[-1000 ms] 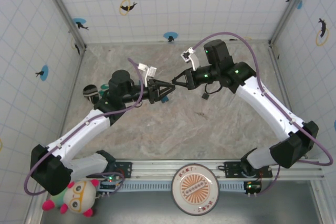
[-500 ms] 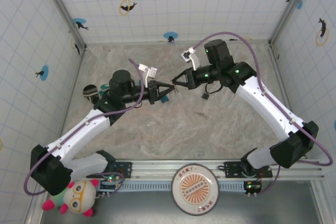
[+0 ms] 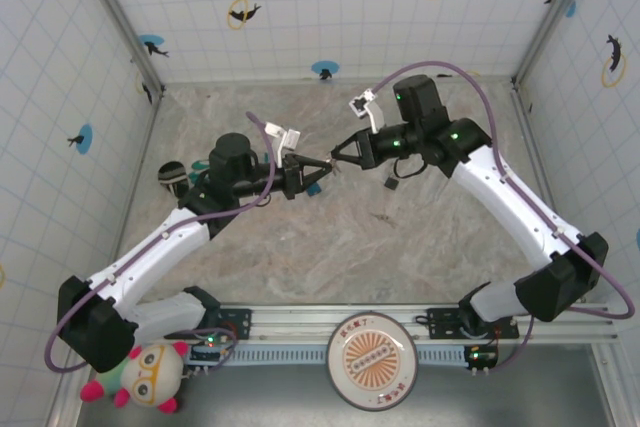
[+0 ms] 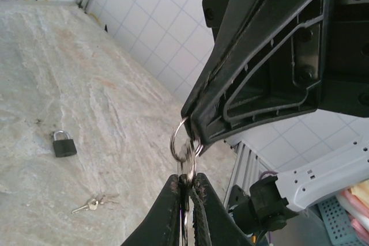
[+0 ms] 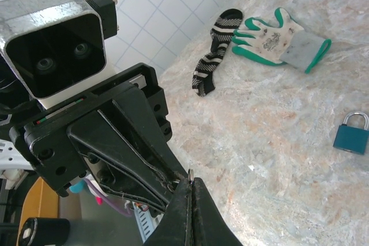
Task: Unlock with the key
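Worktop (image 4: 86, 79): beige marbled stone pattern, which looked matt and faintly grained.
Walls (image 4: 150, 21): white tile print, which looked smooth with a slight sheen.
Body of the right gripper (image 4: 195, 133): was black moulded plastic, ribbed, semi-matt.
Fingers of the left gripper (image 4: 186, 181): were black and matt, with rough, worn-looking edges.
Key ring (image 4: 182, 140): was bright polished metal wire.
Visible part of the key (image 4: 186, 164): looked silvery metal.
Dark padlock (image 4: 64, 147): had a matt body and a shiny metal shackle.
Teal padlock (image 5: 350, 137): had a smooth satin body and a silvery shackle.
Glove (image 5: 271, 36): was white knitted cloth with green rubbery-looking tips and trim.
Sock (image 5: 214, 56): was striped black-and-white knit.
Loose keys (image 4: 89, 204): looked silvery metal.
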`<action>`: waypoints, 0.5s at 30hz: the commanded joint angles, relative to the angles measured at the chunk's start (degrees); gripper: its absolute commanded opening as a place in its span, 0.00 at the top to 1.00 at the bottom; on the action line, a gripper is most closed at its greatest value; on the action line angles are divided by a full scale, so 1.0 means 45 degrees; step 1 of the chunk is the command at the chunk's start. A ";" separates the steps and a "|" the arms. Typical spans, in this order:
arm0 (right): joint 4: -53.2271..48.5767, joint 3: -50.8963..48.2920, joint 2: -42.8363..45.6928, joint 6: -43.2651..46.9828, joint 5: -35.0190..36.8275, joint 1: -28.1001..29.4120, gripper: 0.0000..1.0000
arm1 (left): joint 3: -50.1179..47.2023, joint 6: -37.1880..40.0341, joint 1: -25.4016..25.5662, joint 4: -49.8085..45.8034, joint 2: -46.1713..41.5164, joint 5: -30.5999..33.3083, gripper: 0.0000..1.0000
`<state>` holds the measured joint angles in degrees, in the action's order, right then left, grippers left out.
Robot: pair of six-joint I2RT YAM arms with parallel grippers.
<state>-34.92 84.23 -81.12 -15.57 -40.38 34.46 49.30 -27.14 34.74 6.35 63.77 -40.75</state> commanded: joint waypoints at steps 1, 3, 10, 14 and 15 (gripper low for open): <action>0.0435 -0.0222 0.0488 0.0023 -0.0187 -0.0138 1.00 | 0.0121 0.0210 0.0017 -0.0407 -0.0172 0.0169 0.88; 0.0489 -0.0240 0.0465 0.0006 -0.0226 -0.0138 1.00 | 0.0095 0.0230 0.0024 -0.0396 -0.0208 0.0146 0.93; 0.0552 -0.0372 0.0488 0.0004 -0.0206 -0.0177 1.00 | 0.0195 0.0432 0.0022 -0.0774 -0.0337 0.0289 1.00; 0.0638 -0.0604 0.0581 0.0004 -0.0187 -0.0269 1.00 | 0.0341 0.0600 0.0024 -0.1250 -0.0357 0.0518 1.00; 0.0673 -0.0702 0.0604 0.0004 -0.0126 -0.0274 1.00 | 0.0470 0.0675 0.0014 -0.1438 -0.0325 0.0638 1.00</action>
<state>-33.87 82.50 -80.60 -15.62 -40.58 34.00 49.34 -26.33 34.85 3.33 63.00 -39.72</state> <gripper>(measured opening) 0.048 0.054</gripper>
